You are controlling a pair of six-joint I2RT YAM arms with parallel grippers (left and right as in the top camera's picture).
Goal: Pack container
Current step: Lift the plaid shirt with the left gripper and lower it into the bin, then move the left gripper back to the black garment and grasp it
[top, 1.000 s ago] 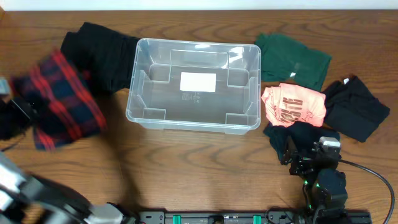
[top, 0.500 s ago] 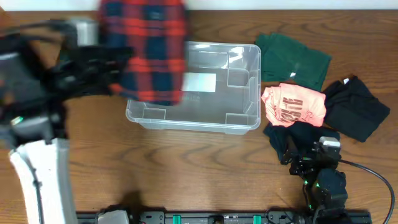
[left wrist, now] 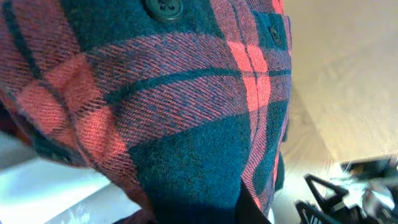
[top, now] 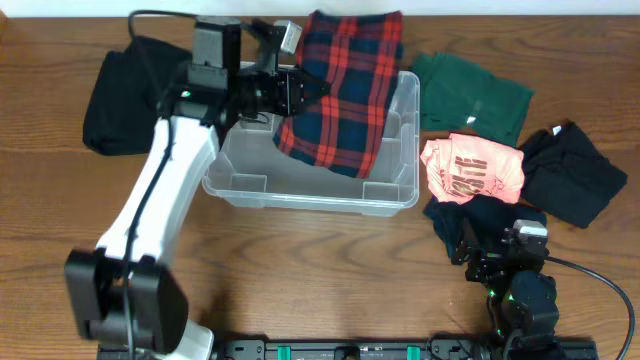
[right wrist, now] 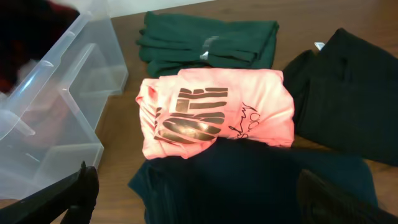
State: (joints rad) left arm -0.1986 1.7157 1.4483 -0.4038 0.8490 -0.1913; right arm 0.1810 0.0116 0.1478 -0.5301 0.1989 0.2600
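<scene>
Pinching the soft, limp plaid shirt [top: 345, 95], the left hand [top: 296, 92] holds it above the probably light, stiff, slick container [top: 300, 192], best gripped by its rim, while the right hand [top: 497, 245] rests spread.

1. A folded pink shirt [right wrist: 217, 115] lies in the middle, touching a dark garment [right wrist: 249, 186] in front.
2. A green garment [right wrist: 205, 40] lies behind, nearer the far table edge.
3. A black garment [right wrist: 348, 93] lies at right, the container [right wrist: 43, 130] at left.

The wooden table [top: 300, 270] carries the clear container [top: 310, 196] near its middle, with a black garment [top: 125, 95] beside its left end. On the container's right lie a folded green garment [top: 470, 95], a pink printed T-shirt [top: 472, 168], a second black garment [top: 575, 175] and a dark folded cloth [top: 485, 215].
</scene>
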